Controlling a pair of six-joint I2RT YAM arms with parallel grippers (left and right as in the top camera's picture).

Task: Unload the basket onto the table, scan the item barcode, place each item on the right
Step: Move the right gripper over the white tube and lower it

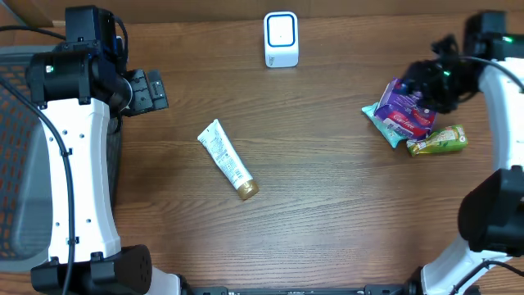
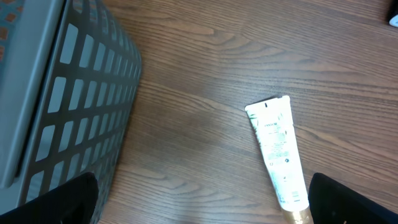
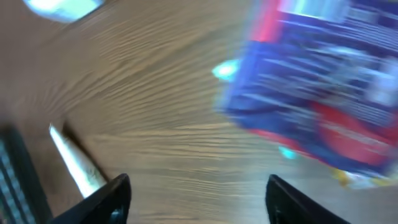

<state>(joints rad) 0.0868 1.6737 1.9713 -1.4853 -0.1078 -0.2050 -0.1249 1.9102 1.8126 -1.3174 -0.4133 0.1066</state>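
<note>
Right claw (image 3: 198, 186) parted and empty by purple packet (image 3: 323, 81), left claw (image 2: 202, 186) agape; I judge the packet just released, then moving away toward the white tube.

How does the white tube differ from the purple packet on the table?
Shape: the white tube is long and narrow, while the purple packet is broad.
Colour: the white tube ends in a gold cap; the purple packet has red print.
Place: the white tube lies alone near the middle of the table; the purple packet overlaps a teal packet, next to a green packet, at the right side.
Both lie flat on the table.
</note>
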